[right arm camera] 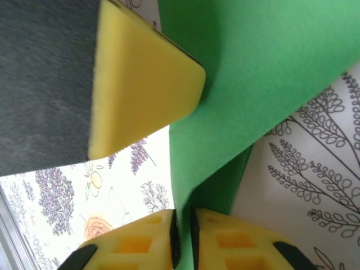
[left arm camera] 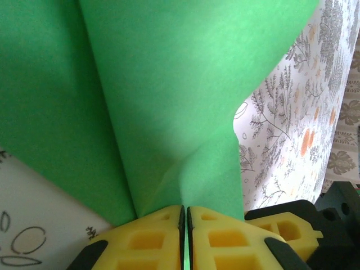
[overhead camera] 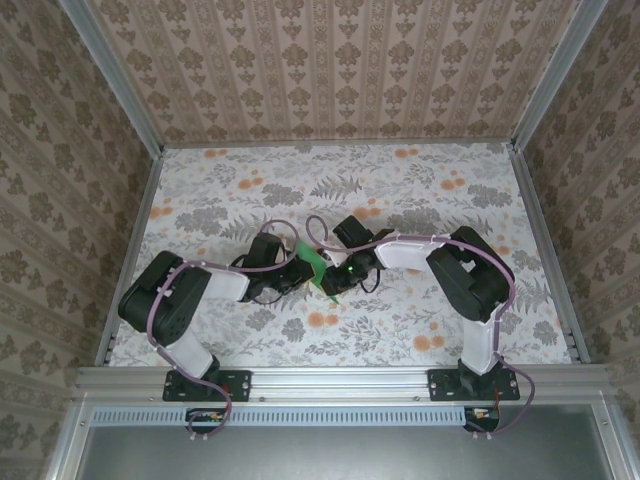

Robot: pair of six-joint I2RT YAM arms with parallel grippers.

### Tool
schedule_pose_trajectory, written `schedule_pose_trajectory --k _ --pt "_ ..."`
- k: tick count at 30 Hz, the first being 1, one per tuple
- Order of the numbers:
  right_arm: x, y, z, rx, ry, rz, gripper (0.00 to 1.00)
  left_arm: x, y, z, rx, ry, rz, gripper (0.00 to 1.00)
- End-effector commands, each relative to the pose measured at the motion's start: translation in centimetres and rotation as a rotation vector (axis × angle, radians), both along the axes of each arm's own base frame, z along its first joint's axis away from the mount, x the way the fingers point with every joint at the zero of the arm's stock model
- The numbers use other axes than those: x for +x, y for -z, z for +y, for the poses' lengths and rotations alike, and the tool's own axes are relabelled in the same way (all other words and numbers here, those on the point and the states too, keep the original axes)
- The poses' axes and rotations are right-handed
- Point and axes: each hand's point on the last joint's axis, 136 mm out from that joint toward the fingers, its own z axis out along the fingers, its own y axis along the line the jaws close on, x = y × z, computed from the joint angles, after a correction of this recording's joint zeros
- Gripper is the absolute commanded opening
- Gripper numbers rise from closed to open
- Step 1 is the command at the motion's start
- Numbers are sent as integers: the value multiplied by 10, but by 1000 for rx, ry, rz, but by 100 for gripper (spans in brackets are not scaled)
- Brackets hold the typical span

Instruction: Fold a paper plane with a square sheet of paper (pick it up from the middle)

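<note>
Low in each wrist view, we are clamping our left gripper (left arm camera: 184,216) and right gripper (right arm camera: 183,225) on the thin bright green square sheet of paper (left arm camera: 169,84). It is fanning up-frame from both and hanging centre-frame between them above the floral-patterned table (overhead camera: 420,190).

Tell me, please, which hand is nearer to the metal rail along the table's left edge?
Left. The left hand, shut on the green paper sheet, sits right of that rail, near mid-table; the right hand grips the sheet's other side, farther right.
</note>
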Motion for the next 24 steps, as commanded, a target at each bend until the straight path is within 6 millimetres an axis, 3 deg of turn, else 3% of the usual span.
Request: schedule_pose_trajectory --k 1,5,13,24 --pt "0 5 0 3 -10 14 13 7 -22 -3 -38 16 -72 14" --pt "2 -6 6 64 -1 28 7 2 -25 -1 -38 29 -92 14" --pt "2 -24 15 185 23 108 6 -3 -31 -12 -69 78 -132 14" --pt "2 -7 12 158 44 177 6 -4 -19 -16 -78 76 -113 10"
